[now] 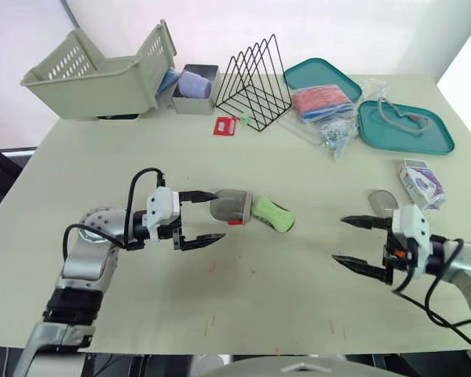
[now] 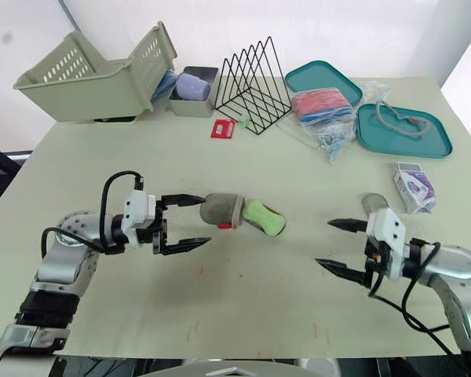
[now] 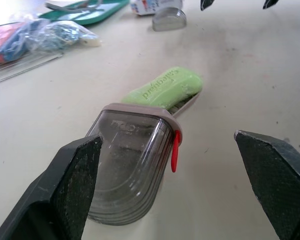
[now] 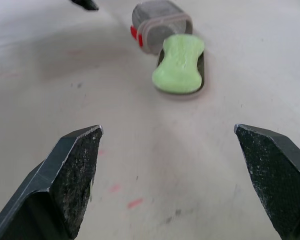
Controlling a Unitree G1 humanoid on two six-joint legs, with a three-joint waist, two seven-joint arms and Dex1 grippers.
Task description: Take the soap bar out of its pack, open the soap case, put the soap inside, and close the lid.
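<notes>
Though partly in soap case (image 1: 231, 206), soap bar (image 1: 274, 215), long axis toward right gripper (image 1: 339, 239).

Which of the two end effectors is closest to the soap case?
The left end effector: the soap case lies right at its fingertips; the right end effector is well apart from it.

Soap (image 1: 273, 214): pale green bar, embossed face up, lay flat in the shallow bottom half of the case (image 1: 232, 206), centre frame. Case: smoky translucent, red catch, open, its top half tipped back at the soap's left end. Pack (image 1: 421, 183): white-and-purple carton, right edge, well apart.
</notes>
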